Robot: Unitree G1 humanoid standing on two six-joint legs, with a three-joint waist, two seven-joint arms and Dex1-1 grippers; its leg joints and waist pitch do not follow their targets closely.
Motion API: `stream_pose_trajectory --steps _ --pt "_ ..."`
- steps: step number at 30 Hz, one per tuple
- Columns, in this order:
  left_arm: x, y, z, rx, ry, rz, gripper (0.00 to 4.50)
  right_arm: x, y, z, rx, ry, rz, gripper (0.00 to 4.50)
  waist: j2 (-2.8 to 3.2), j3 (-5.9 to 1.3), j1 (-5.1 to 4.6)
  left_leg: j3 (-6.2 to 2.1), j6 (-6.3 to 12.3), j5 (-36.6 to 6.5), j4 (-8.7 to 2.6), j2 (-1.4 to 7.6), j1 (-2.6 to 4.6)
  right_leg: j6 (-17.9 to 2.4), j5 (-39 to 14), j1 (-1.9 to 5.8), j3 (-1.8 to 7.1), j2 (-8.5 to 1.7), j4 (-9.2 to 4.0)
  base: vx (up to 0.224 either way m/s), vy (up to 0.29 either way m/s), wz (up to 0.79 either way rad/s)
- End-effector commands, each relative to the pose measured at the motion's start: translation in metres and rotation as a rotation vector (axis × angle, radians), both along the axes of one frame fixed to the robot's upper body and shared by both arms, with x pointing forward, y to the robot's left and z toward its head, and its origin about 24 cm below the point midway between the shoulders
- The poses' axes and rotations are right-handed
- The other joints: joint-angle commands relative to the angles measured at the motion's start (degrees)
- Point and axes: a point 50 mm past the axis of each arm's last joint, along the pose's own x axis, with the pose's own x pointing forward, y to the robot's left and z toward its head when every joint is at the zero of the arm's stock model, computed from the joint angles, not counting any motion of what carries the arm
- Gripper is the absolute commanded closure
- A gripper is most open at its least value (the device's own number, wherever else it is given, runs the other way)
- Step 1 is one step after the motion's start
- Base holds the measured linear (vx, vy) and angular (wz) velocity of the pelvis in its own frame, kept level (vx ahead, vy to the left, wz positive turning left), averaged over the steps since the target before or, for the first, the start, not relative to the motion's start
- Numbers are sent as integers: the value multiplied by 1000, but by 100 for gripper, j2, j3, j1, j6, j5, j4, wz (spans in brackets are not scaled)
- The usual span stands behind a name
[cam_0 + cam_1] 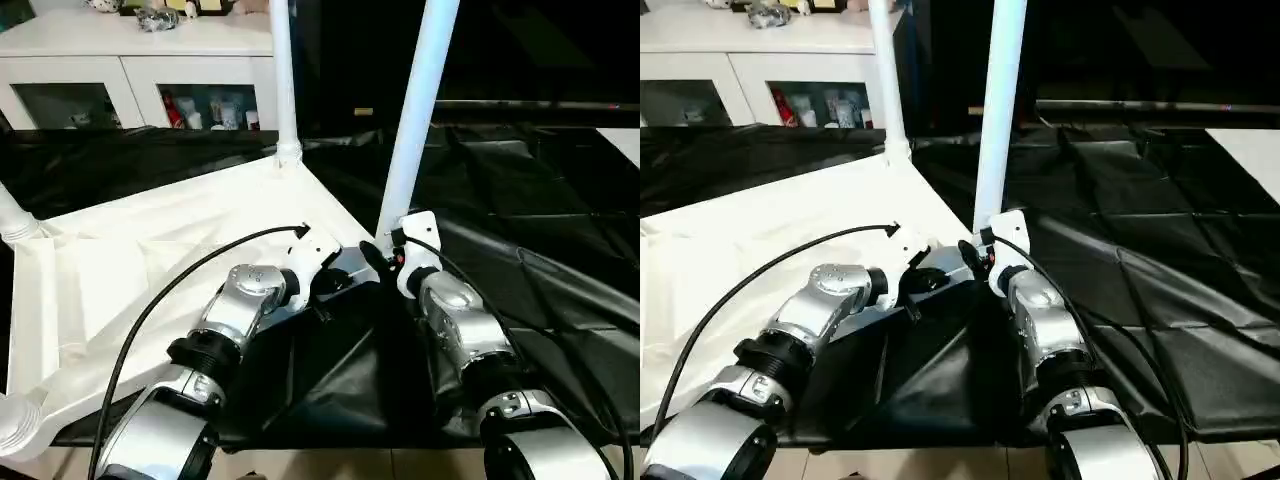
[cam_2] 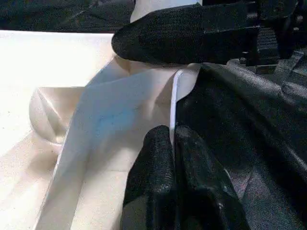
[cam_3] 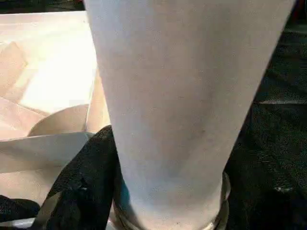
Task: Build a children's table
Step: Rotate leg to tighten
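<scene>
A white tabletop [image 1: 150, 260] lies upside down on black sheeting [image 1: 540, 220], its ribbed underside facing up. One white leg [image 1: 283, 80] stands upright in the far corner socket. The right gripper [image 1: 388, 258] is closed around the base of a second upright leg [image 1: 415, 110] at the near right corner. The left gripper [image 2: 172, 163] pinches the tabletop's thin rim beside that corner. A white cabinet [image 1: 130, 70] stands behind.
</scene>
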Motion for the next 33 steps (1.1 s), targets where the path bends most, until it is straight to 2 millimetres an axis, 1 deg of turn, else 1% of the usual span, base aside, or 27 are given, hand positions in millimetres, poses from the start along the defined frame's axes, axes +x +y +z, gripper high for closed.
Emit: stream_pose_trajectory --steps 1,2,3,4,5,6,7,8,9,13,14,15,16,17,18,19,20,23,24,25,27,28,30,31,32,33 --pt "8 -7 14 -73 -67 47 450 -16 42 -9 64 46 245 123 -89 -329 -51 -41 190 -1638 -382 118 55 -647 -2211 232 270 -349 -550 0 0 0" --pt "7 -6 14 -78 -66 34 450 -16 40 -8 75 44 254 107 -99 -325 -54 -41 209 -1611 -384 118 42 -648 -2189 240 268 -344 -547 0 0 0" --pt "5 -2 15 -89 -65 6 450 -14 34 -3 82 30 278 107 -107 -335 -47 -41 253 -1532 -378 121 28 -668 -2067 254 268 -349 -527 0 0 0" --pt "5 -1 14 -90 -64 2 450 -14 33 -3 81 29 283 87 -108 -339 -48 -41 268 -1491 -375 122 19 -683 -2005 264 267 -347 -515 0 0 0" --pt "4 2 14 -94 -62 -16 450 -13 29 -1 77 22 308 87 -108 -343 -39 -33 299 -1423 -362 125 25 -730 -1896 259 268 -347 -507 0 0 0" --pt "2 6 14 -98 -60 -46 450 -13 23 2 66 12 348 65 -116 -346 -37 -27 338 -1335 -353 123 9 -781 -1759 272 266 -341 -490 0 0 0" --pt "2 6 14 -98 -60 -46 450 -13 23 2 66 12 348 65 -116 -346 -37 -27 338 -1335 -353 123 9 -781 -1759 272 266 -341 -490 0 0 0" --pt "-1 13 14 -105 -49 -85 450 -12 11 5 -2 -13 397 53 -107 -353 -29 -31 355 -1204 -349 133 0 -856 -1600 282 260 -350 -463 0 0 0" --pt "-2 17 14 -109 -43 -100 450 -12 6 6 -23 -18 418 53 -111 -365 -22 -16 390 -1126 -325 130 -11 -893 -1429 288 262 -335 -437 0 0 0" --pt "-8 31 17 -123 -15 -189 450 -14 -15 15 -34 -24 523 53 -94 -365 -23 -12 470 -1063 -312 144 -14 -992 -1301 294 254 -326 -414 0 0 0" --pt "-11 37 18 -126 8 -225 450 -18 -22 18 -31 -14 584 53 -88 -360 -23 -4 497 -1091 -309 147 -2 -1020 -1299 276 251 -308 -415 0 0 0" --pt "-11 37 18 -126 8 -225 450 -18 -22 18 -31 -14 584 53 -84 -370 -13 -7 510 -1082 -307 169 5 -1063 -1208 274 261 -317 -394 0 0 0" --pt "-12 39 19 -128 14 -240 450 -19 -24 19 -30 -9 614 53 -83 -367 -19 -5 519 -1088 -305 166 3 -1094 -1172 267 258 -306 -390 0 0 0" --pt "-13 42 19 -133 25 -254 450 -22 -26 20 -45 -4 654 53 -62 -373 -17 -9 506 -1098 -305 172 4 -1143 -1100 269 253 -305 -382 0 0 0" --pt "-13 44 20 -136 32 -264 450 -24 -28 19 -49 9 686 53 -58 -371 -12 -4 501 -1114 -301 177 19 -1197 -1032 257 257 -298 -377 0 0 0" --pt "-14 46 21 -138 36 -269 450 -25 -29 19 -51 17 703 53 -62 -371 -12 1 500 -1123 -297 174 19 -1228 -998 256 258 -299 -371 0 0 0" --pt "-14 47 21 -138 46 -279 450 -25 -30 19 -54 22 714 53 -63 -373 -6 -5 494 -1117 -298 172 10 -1254 -974 269 258 -310 -362 0 0 0" --pt "-17 50 21 -143 67 -300 450 -27 -30 18 -47 27 735 53 -63 -366 -9 -4 466 -1178 -304 172 10 -1265 -1067 270 258 -319 -373 0 0 0" --pt "-19 52 21 -145 75 -311 450 -28 -29 18 -38 33 742 70 -77 -366 -9 -6 443 -1195 -307 175 17 -1251 -1119 272 260 -324 -374 0 0 0" --pt "-19 52 21 -147 80 -315 450 -28 -28 17 -36 35 742 90 -76 -361 -13 -6 445 -1193 -310 174 13 -1248 -1140 272 260 -324 -379 0 0 0" --pt "-21 53 20 -149 86 -323 450 -27 -28 16 -34 38 737 90 -78 -360 -3 -2 428 -1180 -307 170 18 -1209 -1222 263 265 -324 -388 0 0 0" --pt "-21 52 20 -149 87 -326 450 -27 -28 16 -33 39 732 95 -89 -356 -8 -1 423 -1182 -309 168 13 -1197 -1248 267 264 -323 -391 0 0 0" --pt "-21 52 20 -150 87 -327 450 -26 -27 15 -37 39 720 124 -83 -355 -7 -4 397 -1214 -314 169 18 -1153 -1357 262 262 -326 -401 0 0 0" --pt "-22 51 20 -152 87 -328 450 -24 -25 13 -44 44 694 133 -84 -356 -8 -6 385 -1202 -316 171 20 -1148 -1361 261 265 -328 -400 0 0 0" --pt "-22 51 19 -152 87 -328 450 -23 -25 12 -49 49 683 133 -92 -353 -15 -5 373 -1192 -318 167 17 -1148 -1378 256 265 -326 -401 0 0 0" --pt "-22 51 19 -152 87 -327 450 -23 -25 12 -50 49 682 149 -90 -358 -16 -7 366 -1175 -317 165 13 -1138 -1349 265 263 -324 -394 0 0 0"
